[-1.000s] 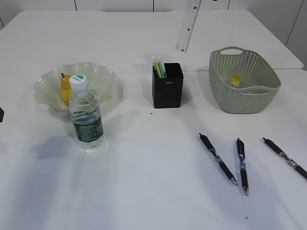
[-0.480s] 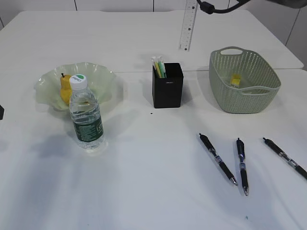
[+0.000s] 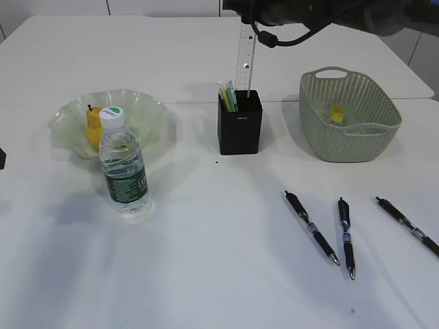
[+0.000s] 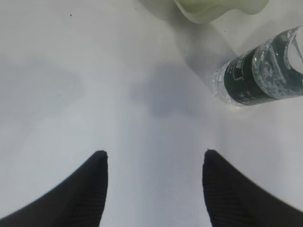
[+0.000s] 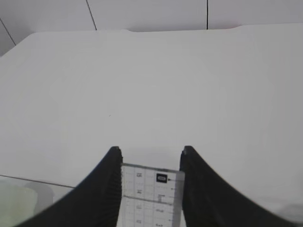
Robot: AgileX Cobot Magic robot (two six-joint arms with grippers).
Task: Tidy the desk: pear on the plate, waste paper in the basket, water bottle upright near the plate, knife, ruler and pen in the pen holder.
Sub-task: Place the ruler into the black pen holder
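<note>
My right gripper (image 5: 149,150) is shut on the clear ruler (image 3: 245,58), which hangs upright with its lower end at the mouth of the black pen holder (image 3: 239,130). A green and yellow thing stands in the holder; I cannot tell if it is the knife. Three pens (image 3: 311,227) lie on the desk (image 3: 206,260) at the front right. The pear (image 3: 93,125) sits on the plate (image 3: 147,113), and the water bottle (image 3: 125,168) stands upright in front of it. The waste paper (image 3: 337,114) lies in the basket (image 3: 350,133). My left gripper (image 4: 155,152) hovers open over bare desk, left of the bottle (image 4: 265,75).
The right arm (image 3: 329,14) stretches across the top of the exterior view, above the basket. The plate's rim (image 4: 213,9) shows at the top of the left wrist view. A seam between two tabletops runs behind the holder.
The right arm has come in from the upper right, carrying the ruler left and down. The ruler now hangs straight over the pen holder. The left gripper has not moved.
</note>
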